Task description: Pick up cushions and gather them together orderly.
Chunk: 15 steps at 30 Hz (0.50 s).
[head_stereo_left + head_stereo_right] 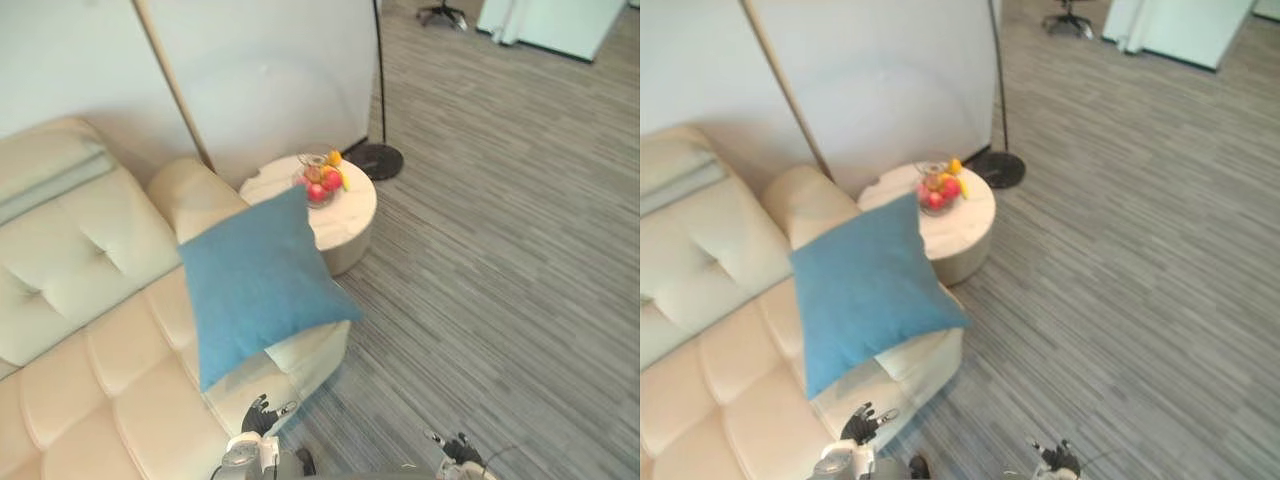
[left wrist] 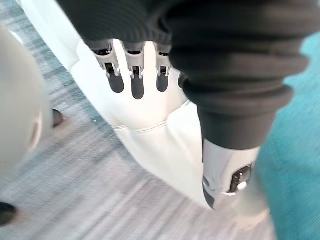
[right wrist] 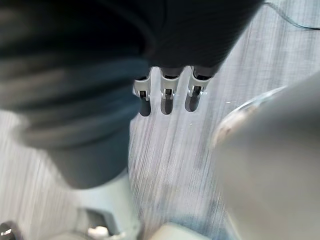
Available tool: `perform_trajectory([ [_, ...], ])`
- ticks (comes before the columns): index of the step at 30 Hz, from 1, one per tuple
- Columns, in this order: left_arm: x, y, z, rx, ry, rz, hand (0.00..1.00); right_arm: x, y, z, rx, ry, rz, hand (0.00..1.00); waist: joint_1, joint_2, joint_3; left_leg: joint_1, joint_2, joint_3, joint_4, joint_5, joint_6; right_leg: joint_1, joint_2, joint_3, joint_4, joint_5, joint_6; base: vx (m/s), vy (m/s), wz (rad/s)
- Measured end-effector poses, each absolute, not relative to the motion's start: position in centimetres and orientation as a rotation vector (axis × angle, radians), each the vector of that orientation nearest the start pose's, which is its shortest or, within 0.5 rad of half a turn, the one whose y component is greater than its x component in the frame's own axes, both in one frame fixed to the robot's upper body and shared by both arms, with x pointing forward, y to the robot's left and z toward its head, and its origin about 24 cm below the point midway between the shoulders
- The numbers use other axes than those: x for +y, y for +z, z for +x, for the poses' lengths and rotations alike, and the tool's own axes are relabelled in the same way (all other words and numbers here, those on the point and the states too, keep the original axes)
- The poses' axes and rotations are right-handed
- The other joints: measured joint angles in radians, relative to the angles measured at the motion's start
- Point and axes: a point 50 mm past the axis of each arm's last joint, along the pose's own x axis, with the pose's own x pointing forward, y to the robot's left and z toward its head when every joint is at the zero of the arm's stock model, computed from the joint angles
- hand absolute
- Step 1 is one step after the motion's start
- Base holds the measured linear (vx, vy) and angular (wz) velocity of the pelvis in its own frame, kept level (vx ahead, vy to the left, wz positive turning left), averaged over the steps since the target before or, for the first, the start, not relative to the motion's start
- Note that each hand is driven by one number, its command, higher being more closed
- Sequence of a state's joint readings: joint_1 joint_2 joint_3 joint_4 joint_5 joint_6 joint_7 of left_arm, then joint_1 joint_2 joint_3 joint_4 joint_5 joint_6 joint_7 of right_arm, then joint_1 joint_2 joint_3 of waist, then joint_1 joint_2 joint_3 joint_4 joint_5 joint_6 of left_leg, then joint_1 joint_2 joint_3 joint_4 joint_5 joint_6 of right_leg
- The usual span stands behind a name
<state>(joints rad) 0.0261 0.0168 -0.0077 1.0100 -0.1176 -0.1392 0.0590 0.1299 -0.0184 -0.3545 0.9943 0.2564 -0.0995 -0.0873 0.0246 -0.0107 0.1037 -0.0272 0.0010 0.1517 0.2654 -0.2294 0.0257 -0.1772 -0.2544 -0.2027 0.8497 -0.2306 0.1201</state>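
Observation:
A blue square cushion (image 1: pixel 258 283) leans on the cream sofa's armrest (image 1: pixel 300 350), one corner hanging over its edge; its teal edge (image 2: pixel 295 165) also shows in the left wrist view. My left hand (image 1: pixel 260 415) hangs low beside the sofa's front corner, below the cushion, fingers (image 2: pixel 136 80) straight and holding nothing. My right hand (image 1: pixel 455 448) hangs over the carpet to the right, fingers (image 3: pixel 167 100) relaxed and empty.
The cream tufted sofa (image 1: pixel 90 300) fills the left. A round white side table (image 1: pixel 325 205) with a fruit bowl (image 1: pixel 320 180) stands behind the cushion. A floor lamp's base (image 1: pixel 375 160) and pole sit beyond it. Grey carpet (image 1: pixel 500 280) spreads to the right.

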Motion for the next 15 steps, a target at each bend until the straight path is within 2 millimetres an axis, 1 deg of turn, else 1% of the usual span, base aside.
perform_trajectory([
  [1,16.3,-14.8,13.5,0.898,0.136,-0.050,0.00,-21.1,-15.8,7.8,0.978,-0.617,0.327,0.00,0.000,-0.012,-0.003,0.001,0.000,-0.055,0.000,-0.002,0.001,-0.016,0.020,0.021,-0.006,-0.033,-0.014,0.19,-0.098,1.46],
  [2,16.4,-14.8,13.6,0.897,0.140,-0.052,0.00,-21.0,-15.8,7.8,0.974,-0.620,0.334,0.00,0.001,-0.014,-0.003,0.009,0.004,-0.084,-0.001,-0.002,-0.001,-0.028,0.032,0.033,-0.020,-0.044,-0.021,0.22,-0.149,1.21],
  [3,16.3,-14.7,13.6,0.893,0.148,-0.061,0.00,-21.0,-15.8,7.8,0.972,-0.625,0.343,0.00,0.003,-0.012,-0.002,0.010,0.011,-0.123,-0.002,0.003,-0.009,-0.043,0.056,0.061,-0.057,-0.053,-0.024,0.24,-0.177,1.15],
  [4,16.2,-14.7,13.7,0.892,0.158,-0.076,0.00,-21.0,-15.8,7.9,0.968,-0.622,0.343,0.00,0.001,-0.007,-0.001,0.010,0.020,-0.172,0.002,0.002,-0.023,-0.056,0.091,0.115,-0.129,-0.059,-0.028,0.28,-0.246,1.32],
  [5,16.0,-14.7,13.7,0.887,0.163,-0.084,0.00,-20.8,-15.7,8.1,0.959,-0.616,0.344,0.00,0.003,-0.007,-0.001,0.009,0.027,-0.214,0.007,-0.004,-0.040,-0.068,0.131,0.201,-0.210,-0.058,-0.030,0.20,-0.235,1.15],
  [6,16.0,-14.7,13.7,0.887,0.167,-0.089,0.00,-20.7,-15.7,8.2,0.956,-0.612,0.348,0.00,0.003,-0.007,-0.001,0.006,0.029,-0.228,0.014,-0.008,-0.052,-0.066,0.146,0.239,-0.255,-0.050,-0.034,0.20,-0.277,1.14],
  [7,16.0,-14.6,13.8,0.882,0.177,-0.098,0.00,-20.2,-15.7,8.2,0.956,-0.604,0.358,0.00,0.001,-0.030,-0.011,-0.016,0.016,-0.247,0.048,-0.024,-0.081,-0.048,0.147,0.292,-0.399,0.043,-0.037,0.23,-0.348,1.08],
  [8,15.6,-14.6,14.1,0.880,0.177,-0.112,0.00,-20.2,-15.7,8.2,0.949,-0.614,0.371,0.00,0.007,-0.010,-0.005,-0.025,0.037,-0.262,0.072,-0.042,-0.106,-0.031,0.152,0.257,-0.410,0.023,-0.034,0.23,-0.337,0.97],
  [9,15.1,-14.6,14.0,0.882,0.176,-0.127,0.00,-20.7,-15.6,8.2,0.943,-0.623,0.360,0.00,0.017,0.005,-0.012,-0.032,0.060,-0.255,0.066,-0.036,-0.115,-0.027,0.165,0.242,-0.421,0.023,-0.036,0.19,-0.273,0.55],
  [10,14.8,-14.7,13.9,0.884,0.176,-0.138,0.00,-21.0,-15.5,8.3,0.939,-0.624,0.353,0.00,0.021,0.015,-0.017,-0.038,0.073,-0.247,0.061,-0.033,-0.119,-0.027,0.171,0.229,-0.428,0.023,-0.036,0.14,-0.191,0.38],
  [11,14.5,-14.7,13.9,0.884,0.172,-0.147,0.00,-21.3,-15.4,8.6,0.933,-0.619,0.342,0.00,0.022,0.034,-0.017,-0.039,0.088,-0.245,0.042,-0.021,-0.138,-0.016,0.181,0.198,-0.437,0.019,-0.042,0.12,-0.185,0.50],
  [13,14.7,-14.7,13.8,0.883,0.187,-0.153,0.00,-21.3,-15.4,8.4,0.934,-0.622,0.341,0.00,0.015,0.039,-0.015,-0.039,0.107,-0.248,0.017,0.010,-0.151,0.011,0.184,0.137,-0.447,0.018,-0.045,0.07,-0.208,0.82],
  [14,14.7,-14.6,14.1,0.875,0.188,-0.155,0.00,-21.1,-15.5,8.3,0.938,-0.622,0.346,0.00,0.015,0.032,-0.011,-0.040,0.114,-0.245,0.015,0.030,-0.156,0.037,0.182,0.094,-0.461,0.017,-0.048,0.04,-0.204,1.01],
  [15,14.7,-14.4,14.4,0.865,0.187,-0.155,0.00,-20.9,-15.5,8.5,0.935,-0.619,0.352,0.00,0.014,0.025,-0.009,-0.044,0.114,-0.236,0.017,0.047,-0.154,0.049,0.172,0.064,-0.464,0.011,-0.060,0.02,-0.139,0.85],
])
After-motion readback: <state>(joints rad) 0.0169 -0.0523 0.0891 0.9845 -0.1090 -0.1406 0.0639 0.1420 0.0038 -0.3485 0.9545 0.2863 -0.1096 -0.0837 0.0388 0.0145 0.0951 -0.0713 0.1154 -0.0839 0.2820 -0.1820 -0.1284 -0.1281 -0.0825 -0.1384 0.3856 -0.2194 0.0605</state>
